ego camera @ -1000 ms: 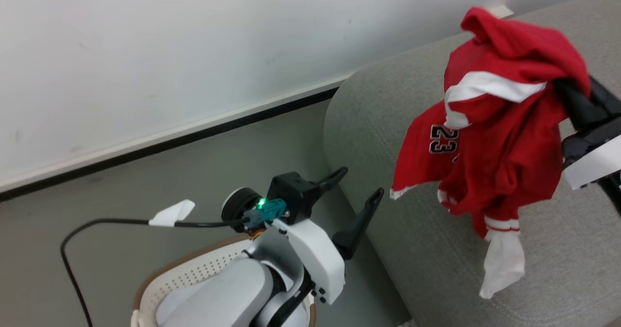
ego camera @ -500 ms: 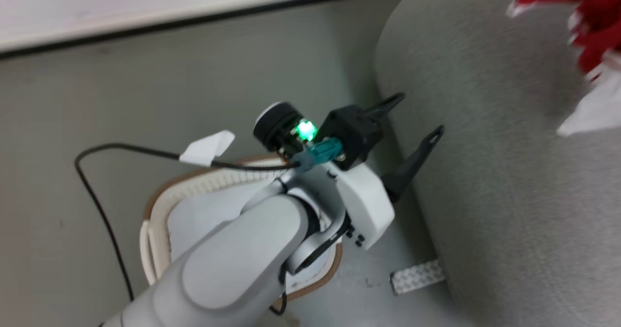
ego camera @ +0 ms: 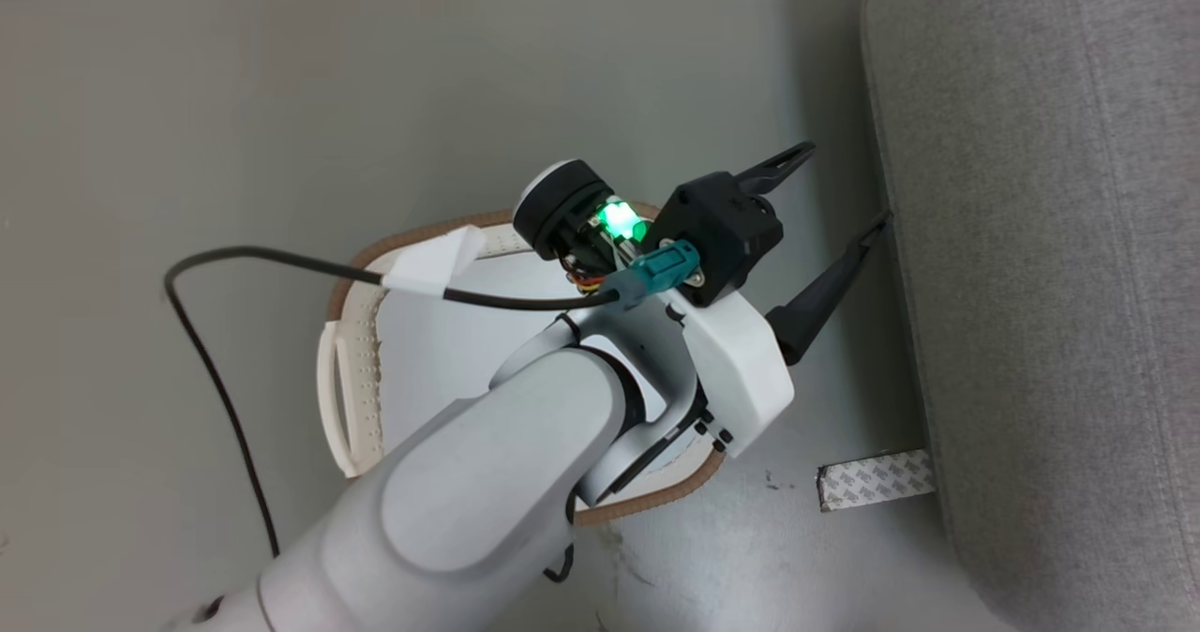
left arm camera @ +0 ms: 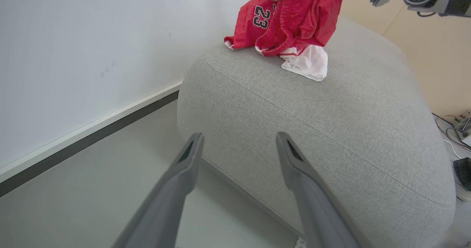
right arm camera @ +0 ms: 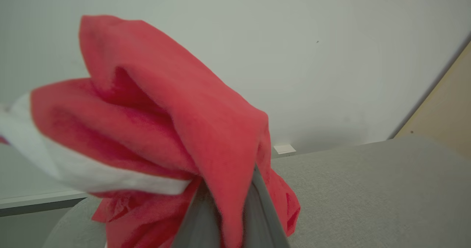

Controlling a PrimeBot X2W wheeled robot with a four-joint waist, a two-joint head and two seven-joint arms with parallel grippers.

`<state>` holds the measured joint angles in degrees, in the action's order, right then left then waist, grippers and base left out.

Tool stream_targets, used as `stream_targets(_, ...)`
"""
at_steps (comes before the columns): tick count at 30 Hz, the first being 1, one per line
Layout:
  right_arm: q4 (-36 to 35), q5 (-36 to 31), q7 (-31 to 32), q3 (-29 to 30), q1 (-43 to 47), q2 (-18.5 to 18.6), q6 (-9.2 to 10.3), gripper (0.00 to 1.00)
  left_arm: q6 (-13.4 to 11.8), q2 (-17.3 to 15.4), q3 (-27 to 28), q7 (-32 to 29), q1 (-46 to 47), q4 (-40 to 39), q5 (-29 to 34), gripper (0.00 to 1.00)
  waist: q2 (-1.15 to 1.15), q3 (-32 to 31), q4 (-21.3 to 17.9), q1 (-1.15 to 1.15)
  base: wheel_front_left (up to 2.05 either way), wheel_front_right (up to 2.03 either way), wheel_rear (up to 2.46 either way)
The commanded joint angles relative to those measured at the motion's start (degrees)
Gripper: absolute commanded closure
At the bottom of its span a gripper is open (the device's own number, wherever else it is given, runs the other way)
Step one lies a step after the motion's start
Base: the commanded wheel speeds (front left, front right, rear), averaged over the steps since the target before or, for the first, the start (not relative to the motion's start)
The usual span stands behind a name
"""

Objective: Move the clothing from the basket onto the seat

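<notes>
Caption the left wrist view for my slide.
Open left gripper faces the grey seat; the red jersey's lower folds lie on it.

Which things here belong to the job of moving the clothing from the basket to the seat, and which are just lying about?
Job in hand:
- red jersey, gripped by the right gripper
- grey seat
- white basket
- left gripper, open and empty

Lying about:
- black cable
- white tag on that cable
- patterned tape strip on the floor

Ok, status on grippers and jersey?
Left gripper open, empty, beside seat. Right gripper shut on red jersey, lower folds resting on seat. Nothing blocking.
</notes>
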<state>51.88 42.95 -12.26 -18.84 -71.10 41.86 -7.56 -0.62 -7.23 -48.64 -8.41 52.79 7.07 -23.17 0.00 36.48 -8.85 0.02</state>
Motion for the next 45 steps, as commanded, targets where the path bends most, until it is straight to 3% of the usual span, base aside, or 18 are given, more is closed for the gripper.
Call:
stream_targets(1, 2.5, 0.5, -0.5, 0.5, 1.7, -1.0, 0.14, 1.0, -0.3, 0.0, -0.1, 0.7, -0.5, 0.2, -0.3, 0.0, 0.0, 0.5, 0.5, -0.02, 0.0, 0.0, 0.0)
stream_targets(9, 13.0, 0.4, -1.7, 1.3, 6.0, -6.0, 0.14, 1.0, -1.1, -0.9, 0.0, 1.5, -1.7, 0.8, -0.7, 0.0, 0.0, -0.3, 0.5, -0.02, 0.0, 0.0, 0.0)
stream_targets(10, 13.5, 0.6, -1.9, 1.5, 6.1, -6.5, 0.14, 0.89, -1.2, -1.1, 0.0, 1.6, -1.8, 0.9, -0.8, 0.0, 0.0, -0.5, 0.4, -0.02, 0.0, 0.0, 0.0)
stream_targets(12, 14.4, 0.0, -2.1, 1.0, 6.6, -7.0, 0.13, 0.54, -1.3, -1.4, 0.1, 1.8, -2.2, 1.0, -1.1, 0.0, 0.0, -1.1, 0.2, -0.02, 0.0, 0.0, 0.0)
stream_targets(13, 14.6, -0.2, -2.3, 0.9, 6.7, -7.2, 0.14, 0.0, -1.3, -1.5, 0.1, 1.7, -2.5, 1.1, -1.1, 0.0, 0.0, -1.4, 0.0, -0.02, 0.0, 0.0, 0.0)
stream_targets(17, 14.2, -0.1, -2.6, 0.7, 7.3, -8.5, 0.14, 0.0, -1.6, -2.2, 0.3, 2.0, -3.0, 0.9, -1.5, 0.0, 0.0, -2.8, -0.5, -0.02, 0.0, 0.0, 0.0)
stream_targets(23, 10.5, -1.5, -3.0, -1.7, 12.1, -7.3, 0.14, 0.0, -2.4, -3.8, 1.1, 3.0, -5.4, 0.8, -2.2, 0.0, 0.0, -6.9, -1.1, -0.02, 0.0, 0.0, 0.0)
stream_targets(31, -2.6, -7.1, -2.9, 3.0, 21.9, -6.8, 0.13, 0.0, -5.5, -7.1, 4.7, 7.3, -11.8, 0.5, -4.9, 0.0, 0.0, -15.0, -1.3, -0.02, 0.0, 0.0, 0.0)
stream_targets(36, -12.7, -12.7, -2.9, 8.6, 30.5, -9.3, 0.14, 0.0, -8.7, -9.3, 8.0, 11.4, -18.0, 0.7, -6.6, 0.0, 0.0, -21.2, -0.5, -0.02, 0.0, 0.0, 0.0)
stream_targets(45, -25.2, -21.6, -2.9, 14.1, 46.7, -17.3, 0.14, 0.0, -13.1, -12.8, 14.1, 19.0, -31.0, 2.4, -11.3, 0.0, 0.0, -30.5, 1.9, -0.02, 0.0, 0.0, 0.0)
